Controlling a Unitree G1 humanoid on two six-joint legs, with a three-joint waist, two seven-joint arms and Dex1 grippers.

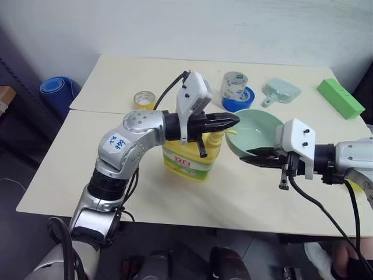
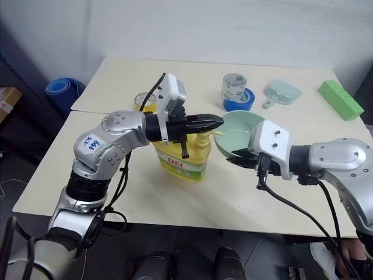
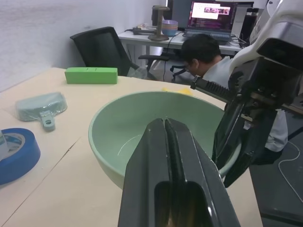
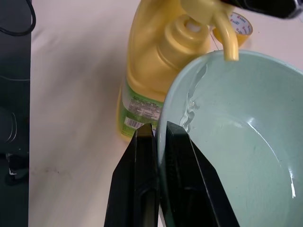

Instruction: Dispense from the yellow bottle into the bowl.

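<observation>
Pale wood table [image 1: 136, 195], seam across top. White wall [image 1: 175, 23] behind table. Blue roll [image 1: 57, 92] on dark floor, left of table. Beyond table, in left wrist view: black chair [image 3: 102, 47], desk [image 3: 189, 40] with lit laptop [image 3: 215, 12], seated person [image 3: 213, 61] near desk.

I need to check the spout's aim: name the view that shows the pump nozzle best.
The right wrist view: the pump nozzle hangs over the bowl rim, its tip unobstructed. In both eye views the left pincer covers the top of the pump head, and the nozzle shows only small below it. The left wrist view looks past it into the bowl.
</observation>
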